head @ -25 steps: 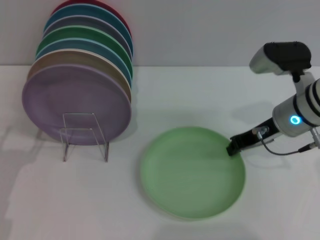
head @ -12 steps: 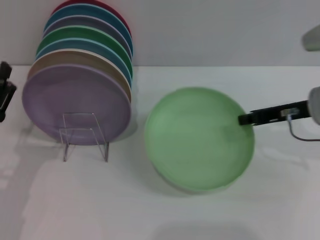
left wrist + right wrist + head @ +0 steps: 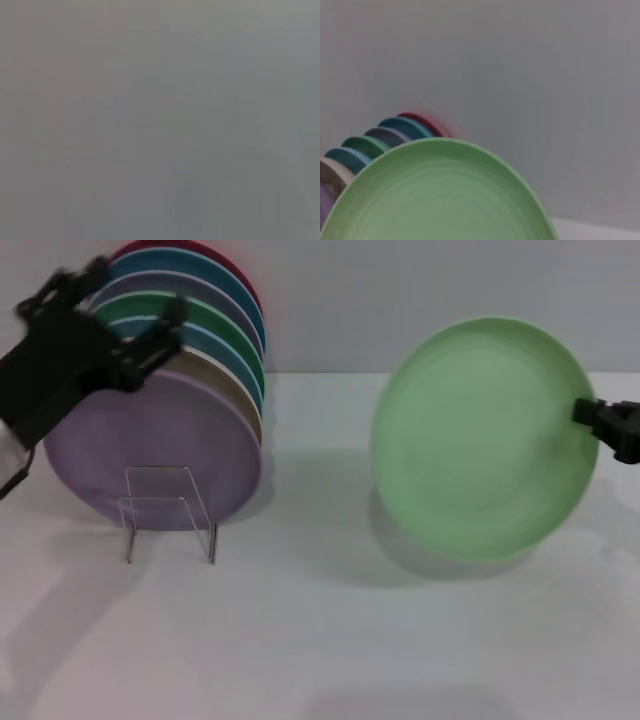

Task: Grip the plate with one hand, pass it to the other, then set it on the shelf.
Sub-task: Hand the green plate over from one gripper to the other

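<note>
At the left edge, left gripper (image 3: 120,345): we are holding it up in front of the racked plates, its black fingers spread apart and grasping nothing, the arm slanting down toward the left border
Left wrist view: we are getting only a flat grey field here, so it is telling us nothing about the approach
Rack (image 3: 170,512): the clear frame is standing on the white table (image 3: 300,640), carrying a row of upright plates with the lilac plate (image 3: 150,455) at the front; we are judging that the free slot lies in front of that lilac plate
Handover, how to do it well: we are judging that the open left fingers should be meeting the rim on the side facing the rack, opposite the present grip, and clamping firmly before the other side lets go; the plate should be kept near upright so it is ready for the rack
Plate (image 3: 485,440): we are carrying it in the air, tilted up nearly on edge with its hollow face toward the head camera, well apart from the rack and clear of the table
Right gripper (image 3: 605,425): at the right border we are pinching the plate's rim, fingers clenched on its right edge
Right wrist view: the plate (image 3: 437,195) is filling the foreground, the racked plates behind it
</note>
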Action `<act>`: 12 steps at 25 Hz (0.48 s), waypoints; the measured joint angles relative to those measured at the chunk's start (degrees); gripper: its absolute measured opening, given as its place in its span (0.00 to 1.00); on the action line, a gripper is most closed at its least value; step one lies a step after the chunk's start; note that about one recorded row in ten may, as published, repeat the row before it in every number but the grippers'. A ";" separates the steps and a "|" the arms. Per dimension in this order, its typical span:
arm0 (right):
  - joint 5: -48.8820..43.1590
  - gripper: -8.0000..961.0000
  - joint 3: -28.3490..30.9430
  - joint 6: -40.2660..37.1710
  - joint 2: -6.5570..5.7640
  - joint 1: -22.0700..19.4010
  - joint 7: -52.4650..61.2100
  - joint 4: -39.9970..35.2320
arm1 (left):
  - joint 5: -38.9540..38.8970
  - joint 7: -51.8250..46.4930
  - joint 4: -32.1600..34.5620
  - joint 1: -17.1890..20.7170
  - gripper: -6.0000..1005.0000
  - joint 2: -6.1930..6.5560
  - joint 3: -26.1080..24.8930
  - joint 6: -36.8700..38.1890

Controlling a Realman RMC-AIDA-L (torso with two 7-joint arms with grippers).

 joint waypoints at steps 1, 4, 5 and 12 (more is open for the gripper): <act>0.00 0.04 0.00 0.00 0.00 0.00 0.00 0.00 | -0.03 -0.08 -5.71 -0.38 0.81 1.34 -0.06 -7.38; 2.79 0.04 0.47 -0.81 0.08 0.05 -7.26 -3.52 | -0.14 0.80 -17.98 -1.61 0.81 2.76 -0.69 -24.15; 3.48 0.05 0.50 -2.12 0.03 0.71 -10.60 -5.80 | -0.54 3.72 -25.51 -2.94 0.81 1.84 -1.90 -37.54; 5.54 0.05 0.75 -3.69 0.05 3.75 -19.84 -11.76 | -16.43 27.69 -31.68 -9.64 0.80 -10.23 -12.60 -65.74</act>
